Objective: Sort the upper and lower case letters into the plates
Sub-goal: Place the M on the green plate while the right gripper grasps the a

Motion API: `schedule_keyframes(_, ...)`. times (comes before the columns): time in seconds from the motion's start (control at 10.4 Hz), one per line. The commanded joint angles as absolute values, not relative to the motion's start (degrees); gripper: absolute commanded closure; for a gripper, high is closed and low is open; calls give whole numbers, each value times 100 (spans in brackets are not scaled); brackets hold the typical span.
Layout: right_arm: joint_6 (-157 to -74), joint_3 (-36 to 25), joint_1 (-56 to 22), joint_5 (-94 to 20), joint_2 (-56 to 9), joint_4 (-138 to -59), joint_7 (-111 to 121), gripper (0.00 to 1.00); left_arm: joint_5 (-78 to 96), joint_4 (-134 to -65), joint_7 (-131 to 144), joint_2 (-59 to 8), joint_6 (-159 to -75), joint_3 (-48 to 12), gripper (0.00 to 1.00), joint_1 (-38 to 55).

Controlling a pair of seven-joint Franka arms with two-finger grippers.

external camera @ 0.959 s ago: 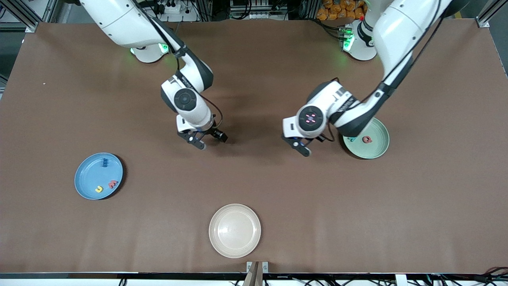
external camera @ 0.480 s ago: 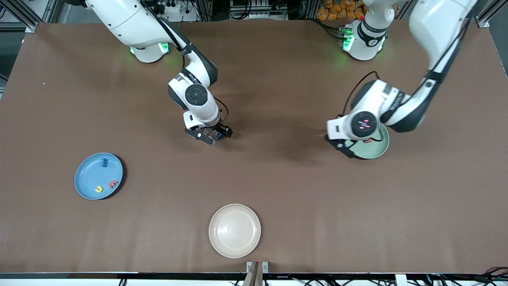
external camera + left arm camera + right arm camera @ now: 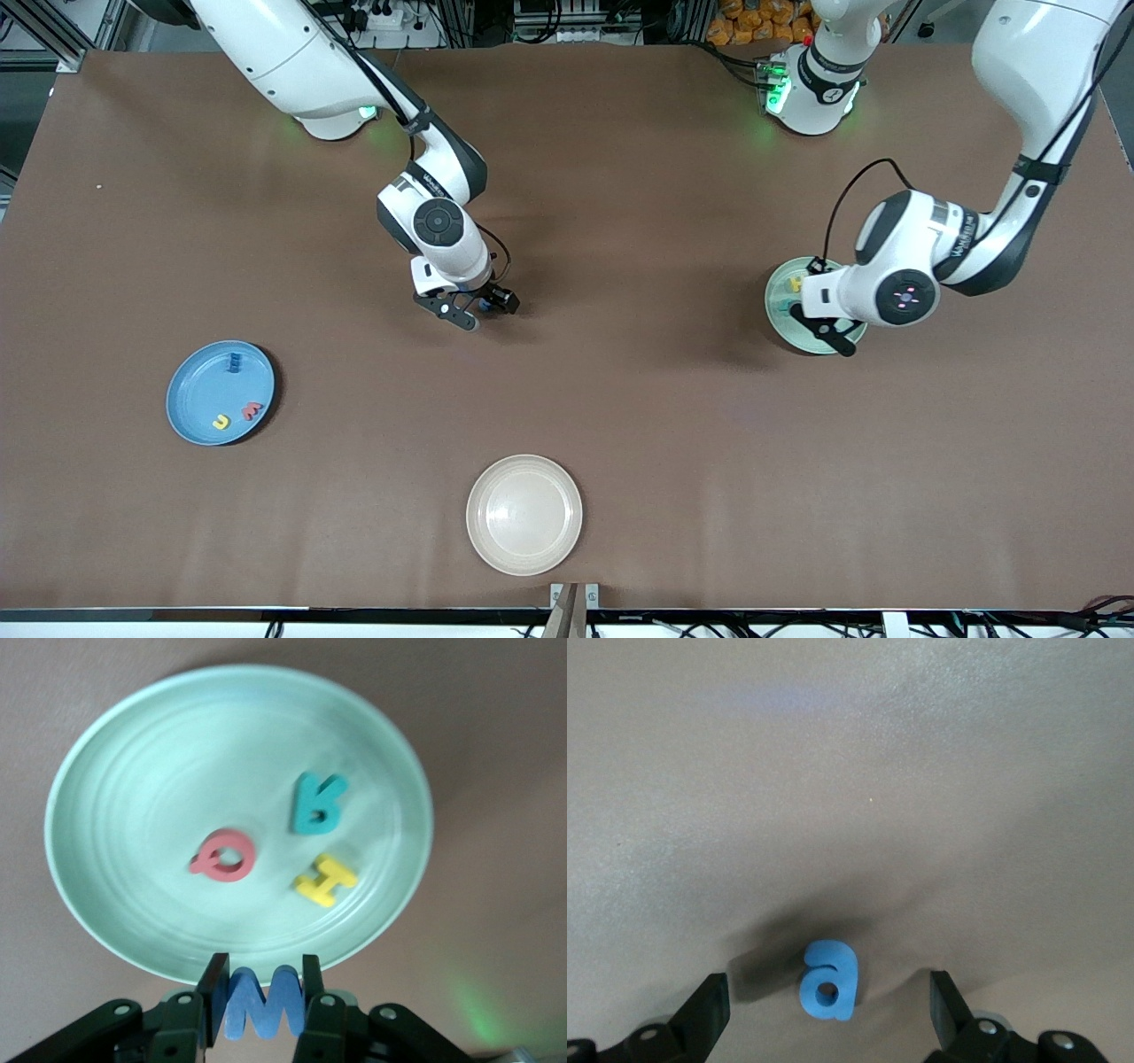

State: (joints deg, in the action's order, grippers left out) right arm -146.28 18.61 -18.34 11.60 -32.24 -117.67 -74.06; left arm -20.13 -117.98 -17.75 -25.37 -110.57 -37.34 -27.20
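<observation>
My left gripper hangs over the rim of the pale mint green plate, shut on a blue W. In that plate lie a red Q, a teal R and a yellow H. In the front view this gripper covers part of the mint plate. My right gripper stands open low over the table's middle, a blue a upright between its fingers, untouched. The sky blue plate holds a blue letter, a yellow u and a red letter.
A cream-white round plate lies near the table's front edge, nothing in it. The brown table is bare between the plates.
The left arm has swung from the table's middle toward its own end, carrying the blue W over the mint plate. The right gripper has shifted slightly and come down around the blue a.
</observation>
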Motion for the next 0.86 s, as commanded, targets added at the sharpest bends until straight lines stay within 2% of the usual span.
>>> schedule_keyframes(0.0, -14634, 1811, -1898, 1283, -3287, -11663, -7620, 0, -2021, -11883, -1986, -2566, -11223, -3832, 63, -2944)
schedule_keyframes(0.1, -14642, 1802, -1898, 1292, -3287, -11663, -7620, 0, -2021, -11892, -1986, -2601, -11302, -3832, 59, -2936)
schedule_keyframes(0.19, -14634, 1802, -1898, 1344, -3287, -11663, -7620, 49, -2030, -11883, -1986, -2619, -11329, -3832, 55, -2927)
schedule_keyframes(0.29, -14660, 1802, -1898, 1371, -3287, -11672, -7629, 99, -2100, -11865, -1986, -2645, -11338, -3832, 39, -2909)
schedule_keyframes(0.38, -14843, 1802, -1898, 1362, -3287, -11715, -7629, 100, -2109, -11839, -1943, -2646, -11338, -3841, 0, -2900)
schedule_keyframes(0.58, -14889, 1802, -1907, 1371, -3287, -11716, -7629, 100, -2022, -11778, -1855, -2462, -11329, -3945, 0, -2883)
schedule_keyframes(0.77, -14897, 1802, -1916, 1371, -3287, -11716, -7620, 100, -1899, -11331, -1034, -2408, -11154, -4234, 0, -2874)
